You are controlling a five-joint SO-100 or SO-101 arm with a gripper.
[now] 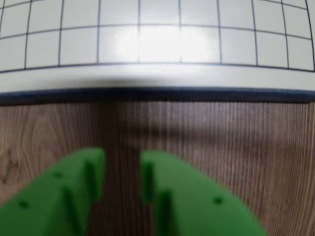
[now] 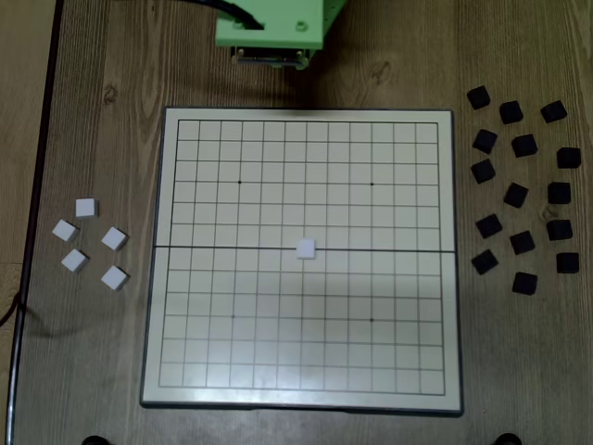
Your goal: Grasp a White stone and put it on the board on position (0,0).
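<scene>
The cream board (image 2: 435,394) with its thin dark grid lies mid-table in the fixed view. One white stone (image 2: 305,247) sits on the board's bold middle line at the centre. Several more white stones (image 2: 85,208) lie loose on the wood to the left of the board. In the wrist view my green gripper (image 1: 122,164) hovers over bare wood just short of the board's rim (image 1: 157,83). Its jaws are open with a narrow gap, and nothing is between them. In the fixed view the green arm (image 2: 269,28) is above the board's top edge.
Several small black blocks (image 2: 516,195) are scattered on the wood to the right of the board. The table's left edge (image 2: 37,185) runs close to the loose white stones. A dark cable (image 2: 11,311) curls at the lower left.
</scene>
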